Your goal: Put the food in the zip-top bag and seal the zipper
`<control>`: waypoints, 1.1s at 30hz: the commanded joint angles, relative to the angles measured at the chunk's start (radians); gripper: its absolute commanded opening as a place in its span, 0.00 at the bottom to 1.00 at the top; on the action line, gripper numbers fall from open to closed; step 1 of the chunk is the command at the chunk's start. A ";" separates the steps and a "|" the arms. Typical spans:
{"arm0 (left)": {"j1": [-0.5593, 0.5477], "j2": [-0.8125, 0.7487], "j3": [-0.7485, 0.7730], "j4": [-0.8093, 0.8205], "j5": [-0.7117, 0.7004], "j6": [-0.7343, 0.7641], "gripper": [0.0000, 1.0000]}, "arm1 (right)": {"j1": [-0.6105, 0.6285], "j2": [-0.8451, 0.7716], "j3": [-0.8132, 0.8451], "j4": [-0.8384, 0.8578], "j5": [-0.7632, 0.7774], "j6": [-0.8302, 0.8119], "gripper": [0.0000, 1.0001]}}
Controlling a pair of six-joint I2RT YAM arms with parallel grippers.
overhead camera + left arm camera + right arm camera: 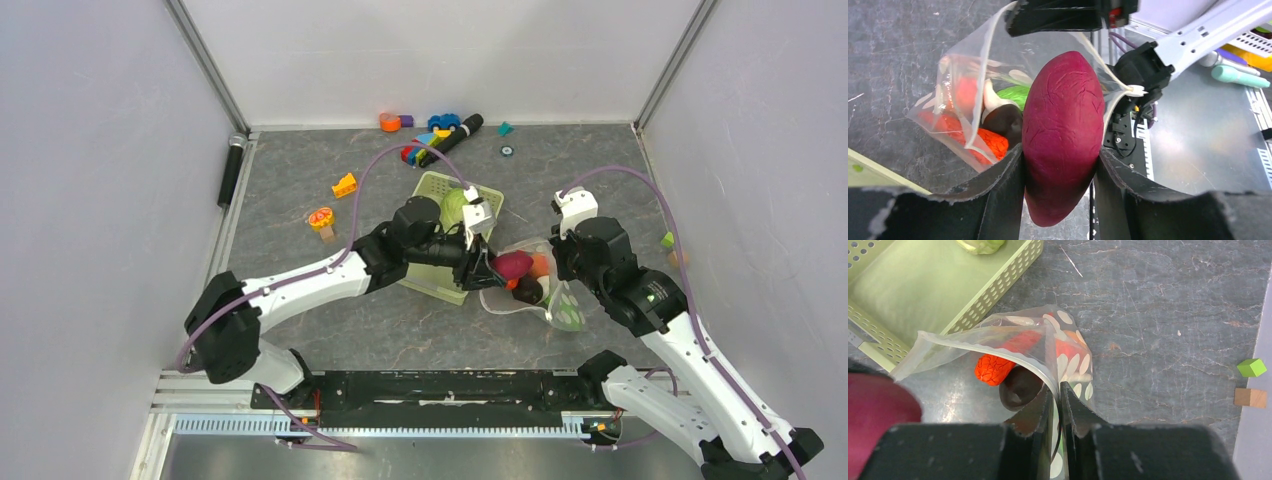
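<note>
The grey table [300, 160] carries two arms. The left arm [310, 280] stretches low from the near left toward the middle, forearm almost level. The right arm [650, 295] folds back at the elbow and points its wrist down at the middle from the right.

One pale green basket [430, 185] sits at centre, and the only thing seen in it is a single round green cabbage [455, 205].

One zip-top bag [1068, 350] lies just right of the basket with its mouth gaping and the zipper [973, 342] unsealed. The right gripper [1058, 390] has its jaws nearly together, pinching the bag's upper lip and lifting it.

The left gripper [1059, 151] clamps one maroon piece [1063, 125] between both fingers. The piece's far end sits at the bag's mouth, between the two lips.

At least four pieces lie inside the bag: a red-orange carrot [993, 369], a dark piece [1018, 387], a green piece [1015, 95] and an orange one [955, 92].

Two small blocks, a green cube [1252, 367] and a wooden block [1250, 397], sit at the right edge.
</note>
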 commanded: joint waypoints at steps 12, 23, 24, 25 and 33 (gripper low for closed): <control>-0.037 0.173 0.184 -0.076 -0.073 0.018 0.40 | -0.002 -0.015 -0.004 0.035 0.001 -0.015 0.16; -0.051 0.168 0.204 -0.124 -0.102 0.031 1.00 | -0.002 -0.031 -0.013 0.038 0.013 -0.018 0.16; -0.051 0.161 0.201 -0.125 -0.109 0.028 1.00 | -0.002 -0.031 -0.013 0.038 0.013 -0.018 0.16; -0.051 0.154 0.197 -0.125 -0.117 0.025 1.00 | -0.002 -0.030 -0.014 0.038 0.015 -0.018 0.16; -0.051 0.060 0.126 -0.102 -0.414 -0.059 1.00 | -0.003 -0.024 -0.010 0.038 0.014 -0.018 0.16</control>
